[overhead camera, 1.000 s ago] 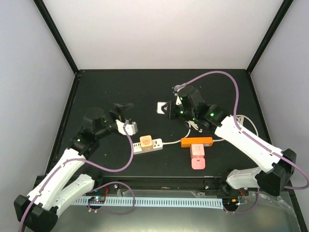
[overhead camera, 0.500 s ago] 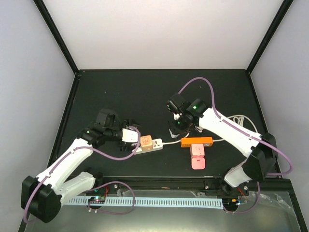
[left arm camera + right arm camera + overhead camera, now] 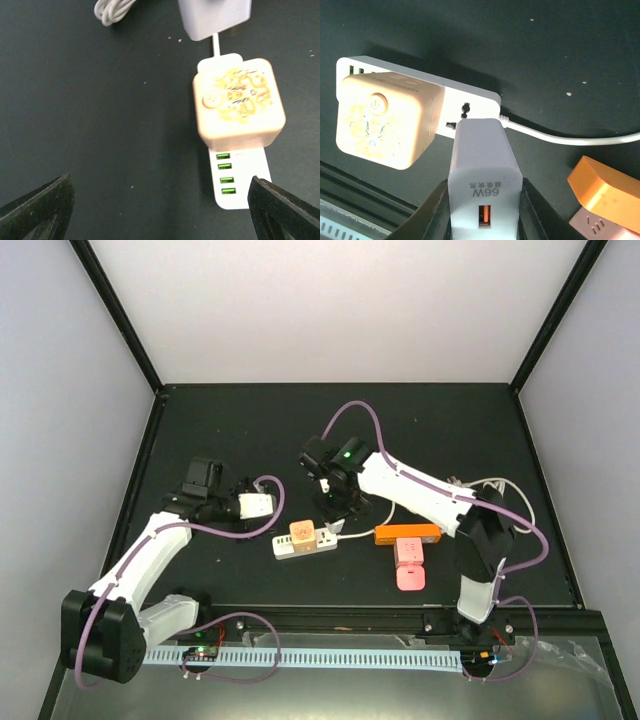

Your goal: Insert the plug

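The white charger plug (image 3: 480,150) is sitting clamped in the right gripper (image 3: 482,186), its front end hanging over the free socket of the white power strip (image 3: 470,97) just ahead of the fingertips. The peach cube adapter (image 3: 387,120) is crowding that socket from one side, so the plug is risking a snag or missed holes. The left gripper (image 3: 160,180) is hovering with fingers spread wide, not bracing the strip, which could slide under a push.

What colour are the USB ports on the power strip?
Green. The USB ports show best in the left wrist view.
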Motion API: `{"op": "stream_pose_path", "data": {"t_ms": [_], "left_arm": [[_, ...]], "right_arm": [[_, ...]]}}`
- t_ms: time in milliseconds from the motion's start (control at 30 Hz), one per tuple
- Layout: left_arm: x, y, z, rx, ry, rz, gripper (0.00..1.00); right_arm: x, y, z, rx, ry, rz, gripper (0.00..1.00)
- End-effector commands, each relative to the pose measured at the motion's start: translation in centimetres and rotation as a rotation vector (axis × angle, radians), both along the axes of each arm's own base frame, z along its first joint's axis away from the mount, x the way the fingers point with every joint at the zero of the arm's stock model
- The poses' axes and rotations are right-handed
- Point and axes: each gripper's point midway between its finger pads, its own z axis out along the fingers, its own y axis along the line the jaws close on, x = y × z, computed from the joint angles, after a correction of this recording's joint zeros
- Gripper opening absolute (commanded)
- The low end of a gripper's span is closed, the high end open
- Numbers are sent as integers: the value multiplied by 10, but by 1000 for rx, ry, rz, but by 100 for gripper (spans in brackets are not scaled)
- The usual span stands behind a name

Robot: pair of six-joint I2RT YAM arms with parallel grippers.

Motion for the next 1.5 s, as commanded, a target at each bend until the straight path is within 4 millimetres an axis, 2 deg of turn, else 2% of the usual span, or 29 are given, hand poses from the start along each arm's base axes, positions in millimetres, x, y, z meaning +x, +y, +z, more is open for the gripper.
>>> {"op": "stream_pose_path", "data": {"t_ms": [0, 200, 600, 867, 1467], "left_arm": [[9, 5, 13, -38, -21, -10, 96], [12, 13, 8, -40, -33, 3, 96], [11, 13, 4, -41, -61, -9, 96], [8, 12, 4, -46, -64, -23, 96], [4, 12, 2, -42, -85, -45, 96]], "right_arm": [[-3, 5, -3, -30, 36, 11, 1], [-5, 11, -8, -38, 64, -20, 1], [-3, 18, -20, -22, 84, -131, 1], [-11, 27, -32, -17, 111, -136, 1], [-10, 26, -49, -31, 107, -184, 1]]}}
